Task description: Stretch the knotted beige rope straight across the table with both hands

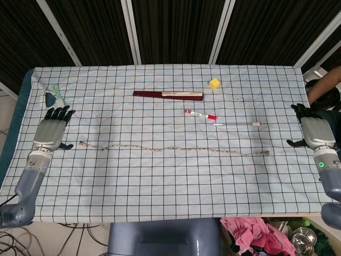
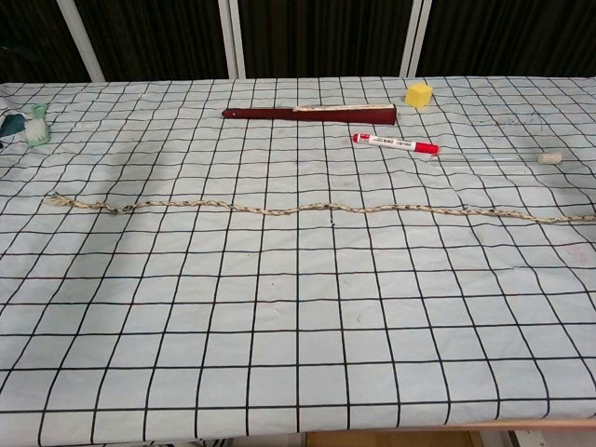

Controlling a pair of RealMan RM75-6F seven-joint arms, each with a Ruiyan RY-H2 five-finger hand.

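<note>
The table (image 1: pixel 160 202) with its checked cloth is lying wide between the two hands. The rope (image 1: pixel 170 149) is running nearly straight across it, only slight waves left, so the stretch looks done. Its left end is lying just inward of the left hand (image 1: pixel 49 132), whose fingers are spread flat and gripping nothing. Its right end is sitting well inward of the right hand (image 1: pixel 314 130), fingers likewise apart and empty, out at the table edge. Beyond the rope, away from both palms, are lying a dark red stick (image 1: pixel 168 94), a red marker (image 1: pixel 200 114) and a small yellow block (image 1: pixel 214 83).
</note>
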